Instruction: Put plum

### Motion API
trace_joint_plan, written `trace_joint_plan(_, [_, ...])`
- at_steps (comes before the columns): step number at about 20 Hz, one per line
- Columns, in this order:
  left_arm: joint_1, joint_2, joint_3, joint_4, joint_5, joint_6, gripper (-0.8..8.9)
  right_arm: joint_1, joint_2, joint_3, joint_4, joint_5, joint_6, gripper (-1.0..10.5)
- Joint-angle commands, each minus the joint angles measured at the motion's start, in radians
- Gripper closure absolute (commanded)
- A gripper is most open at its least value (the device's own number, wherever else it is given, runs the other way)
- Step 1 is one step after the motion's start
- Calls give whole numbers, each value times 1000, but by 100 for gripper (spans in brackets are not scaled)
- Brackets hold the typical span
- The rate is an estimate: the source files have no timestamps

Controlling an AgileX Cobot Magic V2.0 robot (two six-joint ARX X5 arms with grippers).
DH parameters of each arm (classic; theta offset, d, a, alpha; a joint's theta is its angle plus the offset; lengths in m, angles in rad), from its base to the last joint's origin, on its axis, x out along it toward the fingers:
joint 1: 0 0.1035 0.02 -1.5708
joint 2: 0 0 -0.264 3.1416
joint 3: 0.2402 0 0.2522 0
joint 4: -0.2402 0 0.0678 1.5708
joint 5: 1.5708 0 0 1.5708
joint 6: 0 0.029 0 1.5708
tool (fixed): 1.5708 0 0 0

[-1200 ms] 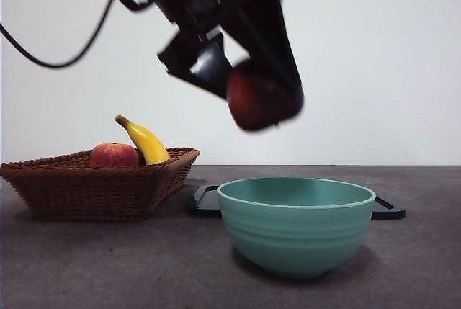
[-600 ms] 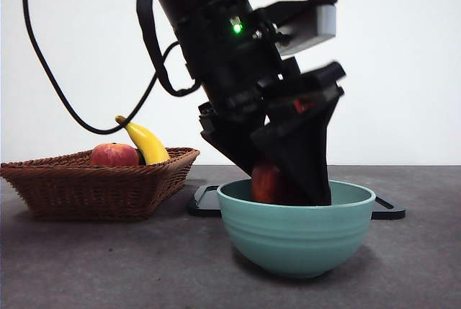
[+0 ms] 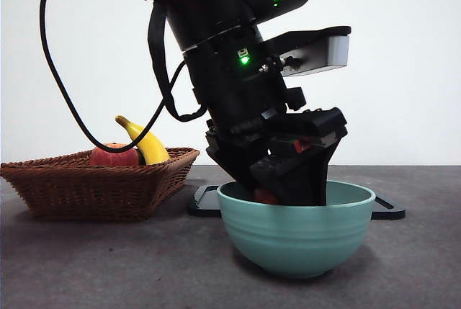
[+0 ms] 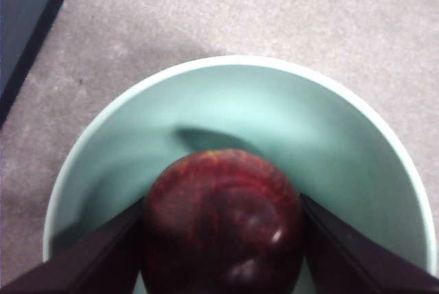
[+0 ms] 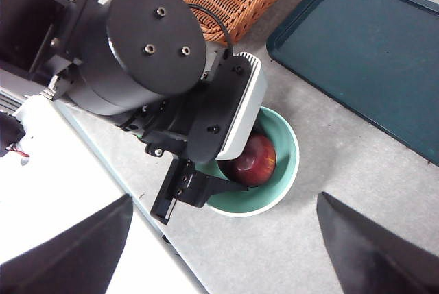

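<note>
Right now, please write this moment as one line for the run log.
left pincer: shut on plum | plum: low inside green bowl | right pincer: open, waiting above

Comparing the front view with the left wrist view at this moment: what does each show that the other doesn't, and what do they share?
Only the front view shows the wicker basket holding a banana and a red-orange fruit, and the arm's body. Only the left wrist view shows the plum's full glossy surface, clamped between the left gripper's jaws, and the bowl's inside. Both show the green bowl with the plum lowered into it. The right gripper waits above, open.
</note>
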State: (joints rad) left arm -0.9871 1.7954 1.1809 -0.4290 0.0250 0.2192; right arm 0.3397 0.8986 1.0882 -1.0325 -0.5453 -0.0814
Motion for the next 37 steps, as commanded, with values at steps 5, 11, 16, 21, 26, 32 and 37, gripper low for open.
trace_joint_plan(5, [-21,14,22,7,0,8,431,5,8,20,7,3,-5,519])
trace_joint_plan(11, [-21,10,103,-62,-1,3,434,5,8,20,7,3,-4,519])
trace_joint_plan(16, [3,3,258,-185,-1,-31,434,5,8,20,7,3,-5,518])
trace_joint_plan(21, [106,-106,304,-201,0,-103,434,5,8,20,7,3,-5,519])
trace_joint_plan(26, [278,-312,303,-232,36,-134,436,5,8,20,7,3,-5,519])
trace_joint_plan(32, [522,-541,289,-328,171,-156,440,5,8,20,7,3,-5,519])
trace_joint_plan(37, [628,-702,113,-371,332,-161,440,5,8,20,8,3,-5,519])
